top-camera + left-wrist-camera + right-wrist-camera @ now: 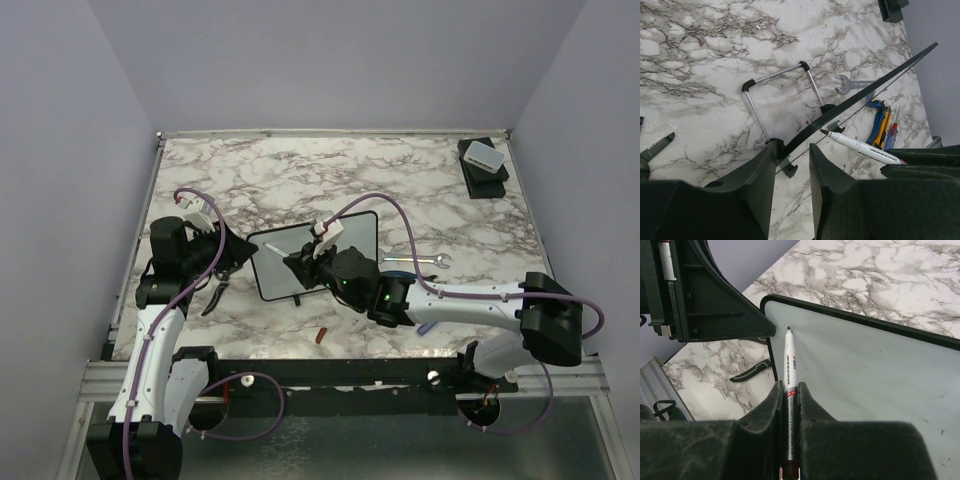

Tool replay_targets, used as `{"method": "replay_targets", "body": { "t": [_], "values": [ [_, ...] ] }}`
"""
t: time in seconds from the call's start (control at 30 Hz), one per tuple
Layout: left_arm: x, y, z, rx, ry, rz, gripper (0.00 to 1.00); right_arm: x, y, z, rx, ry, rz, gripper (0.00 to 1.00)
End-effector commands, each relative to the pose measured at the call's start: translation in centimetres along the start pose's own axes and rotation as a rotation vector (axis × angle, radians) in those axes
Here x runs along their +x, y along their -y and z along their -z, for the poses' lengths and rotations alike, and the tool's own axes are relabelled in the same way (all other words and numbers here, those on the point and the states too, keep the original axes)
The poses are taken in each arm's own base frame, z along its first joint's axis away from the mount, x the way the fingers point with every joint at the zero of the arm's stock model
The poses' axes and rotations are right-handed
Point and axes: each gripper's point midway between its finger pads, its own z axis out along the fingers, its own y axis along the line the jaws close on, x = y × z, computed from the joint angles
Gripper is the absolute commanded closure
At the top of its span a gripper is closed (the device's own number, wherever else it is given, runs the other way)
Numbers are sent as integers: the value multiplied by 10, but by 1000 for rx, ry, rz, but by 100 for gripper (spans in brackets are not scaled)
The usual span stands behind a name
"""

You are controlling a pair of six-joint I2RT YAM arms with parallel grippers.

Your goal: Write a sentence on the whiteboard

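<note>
The right claw pinches the marker, tip by a corner of the blank whiteboard. The left claw straddles its edge, part-spread. Likely next: clamp the board, then press down and start the first letter.

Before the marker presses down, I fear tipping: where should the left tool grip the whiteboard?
Pinch the whiteboard's thin black frame high on its left edge, coming from the left, one finger in front and one behind. It leans on a wire stand, so that edge is free on both faces, and it is clear of the marker the right tool holds near the top left corner.
</note>
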Motion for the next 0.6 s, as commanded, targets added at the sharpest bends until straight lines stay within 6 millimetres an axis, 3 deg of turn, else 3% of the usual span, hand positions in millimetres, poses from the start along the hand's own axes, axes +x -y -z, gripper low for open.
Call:
{"method": "replay_targets", "body": {
  "t": [0.0, 0.57],
  "values": [
    [5, 3, -1, 24, -13, 4, 67, -2, 13, -1, 86, 7, 2, 99],
    [4, 2, -2, 15, -10, 9, 67, 5, 40, 16, 198, 0, -13, 99]
  ]
}}
